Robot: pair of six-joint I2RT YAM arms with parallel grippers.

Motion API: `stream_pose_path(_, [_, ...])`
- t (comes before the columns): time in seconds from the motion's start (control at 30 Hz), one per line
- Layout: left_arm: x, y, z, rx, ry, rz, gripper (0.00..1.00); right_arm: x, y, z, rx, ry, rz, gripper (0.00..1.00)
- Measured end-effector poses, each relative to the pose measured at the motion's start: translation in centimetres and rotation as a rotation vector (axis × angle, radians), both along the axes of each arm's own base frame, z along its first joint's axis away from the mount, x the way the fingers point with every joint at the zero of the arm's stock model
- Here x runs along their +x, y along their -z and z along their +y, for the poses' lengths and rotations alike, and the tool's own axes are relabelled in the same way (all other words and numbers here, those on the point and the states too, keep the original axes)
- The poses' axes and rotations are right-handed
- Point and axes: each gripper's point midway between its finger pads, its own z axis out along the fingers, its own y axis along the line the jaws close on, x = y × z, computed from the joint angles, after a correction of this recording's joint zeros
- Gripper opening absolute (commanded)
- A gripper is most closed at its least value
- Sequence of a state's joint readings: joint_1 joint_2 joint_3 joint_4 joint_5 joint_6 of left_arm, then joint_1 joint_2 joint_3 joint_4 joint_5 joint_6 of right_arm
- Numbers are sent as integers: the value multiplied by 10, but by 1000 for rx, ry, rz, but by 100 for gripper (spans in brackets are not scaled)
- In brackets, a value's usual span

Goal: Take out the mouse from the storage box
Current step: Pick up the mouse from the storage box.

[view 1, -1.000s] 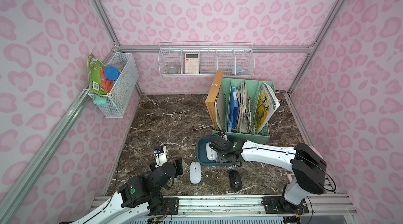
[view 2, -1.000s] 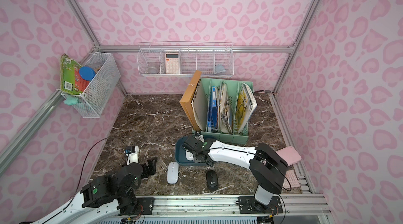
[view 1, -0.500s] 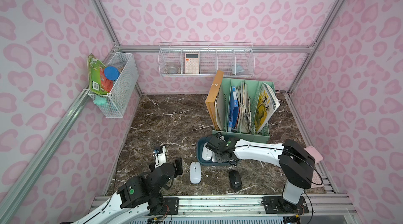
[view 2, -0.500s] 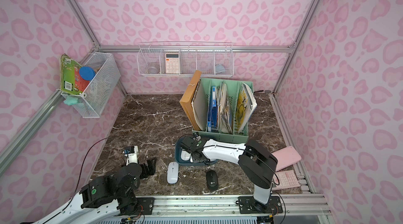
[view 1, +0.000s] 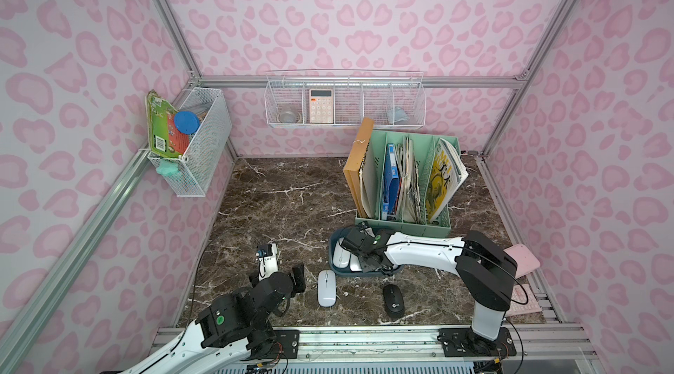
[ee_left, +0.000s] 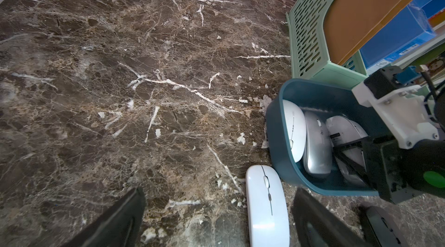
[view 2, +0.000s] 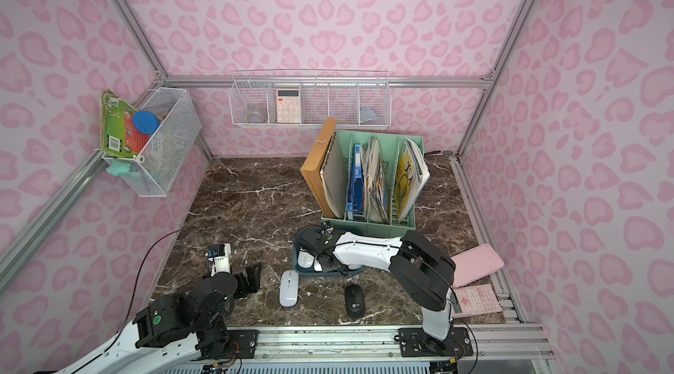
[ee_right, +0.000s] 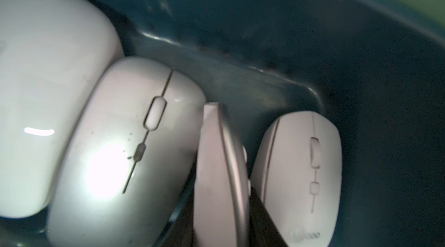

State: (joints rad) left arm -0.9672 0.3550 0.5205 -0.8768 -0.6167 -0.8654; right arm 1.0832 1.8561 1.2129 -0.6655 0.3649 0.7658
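The mouse (ee_right: 220, 161) stands on its edge inside the storage box (ee_left: 279, 152), wedged between a silver mouse (ee_right: 125, 149) and a pale mouse (ee_right: 301, 173). The right gripper (ee_right: 222, 212) pinches it, jaws pressed on its 2 faces. The lift should go straight up and slowly, so neither neighbour drags along and the box wall is cleared. The left gripper (ee_left: 218, 192) hangs with jaws spread near the flat white mouse (view 1: 325, 287) on the table (ee_left: 120, 77). It should stay clear.

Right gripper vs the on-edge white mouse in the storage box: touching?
Touching. Right wrist view: the fingers of the right gripper press both flanks of the on-edge white mouse in the storage box.
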Motion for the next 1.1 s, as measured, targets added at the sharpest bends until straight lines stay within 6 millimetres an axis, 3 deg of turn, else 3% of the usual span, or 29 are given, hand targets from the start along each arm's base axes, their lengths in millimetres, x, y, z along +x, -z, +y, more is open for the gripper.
stream_pose_path(0.43, [0,-1,0,-7,-2,-4,99,0,-14,3,-3,-12,-39,22])
stream_pose_path(0.63, [0,-1,0,-7,-3,-4,99,0,-34,6,41,-15,-59,21])
stream_pose_path(0.8, [0,-2,1,-8,-7,-9,99,1,-65,6,97,-15,-90,21])
stream_pose_path(0.93, [0,-3,3,-11,-11,-16,99,0,-89,-6,119,-4,-117,21])
stream_pose_path(1.1, [1,-4,4,-14,-15,-23,99,4,-110,-38,104,46,-150,21])
